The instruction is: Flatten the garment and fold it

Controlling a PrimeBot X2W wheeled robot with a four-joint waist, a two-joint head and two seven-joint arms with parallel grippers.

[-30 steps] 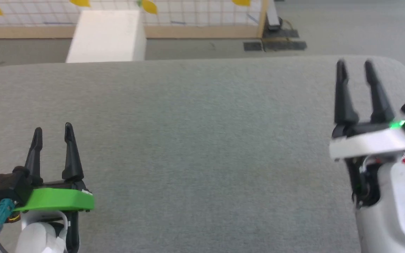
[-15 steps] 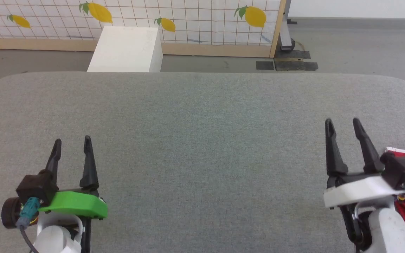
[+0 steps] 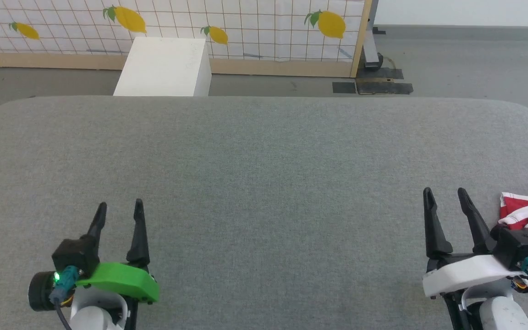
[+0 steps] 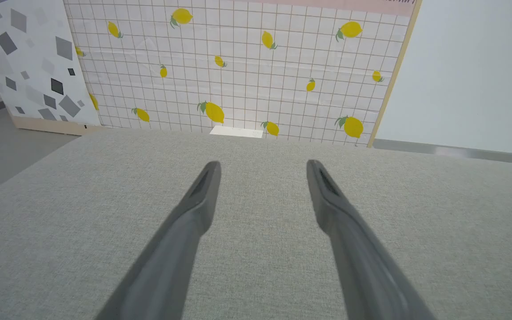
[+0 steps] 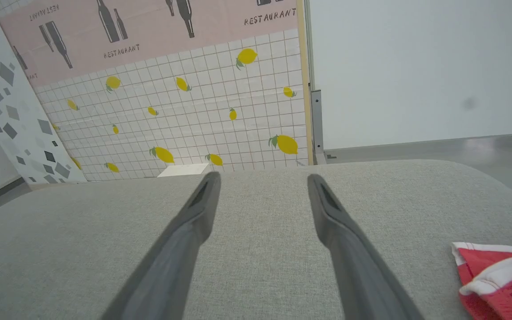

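Head view: we are hovering our left gripper (image 3: pixel 120 204) and right gripper (image 3: pixel 444 191), fingers apart, before any grasp. The crumpled bright red fabric shorts (image 3: pixel 527 213) are lying near right, so reaching rightward is probably coming next.

The crumpled red fabric shorts with white trim (image 3: pixel 527 213) lie on the broad grey cloth-covered surface (image 3: pixel 264 160), at its near right edge. The right end effector (image 3: pixel 445 192) hangs just left of them. The left end effector (image 3: pixel 120 205) is over the near left part, well apart from both. Behind the surface, a white rectangular box (image 3: pixel 163 66) stands on the grey floor (image 3: pixel 475 59), in front of a lemon-printed grid panel (image 3: pixel 245 27).
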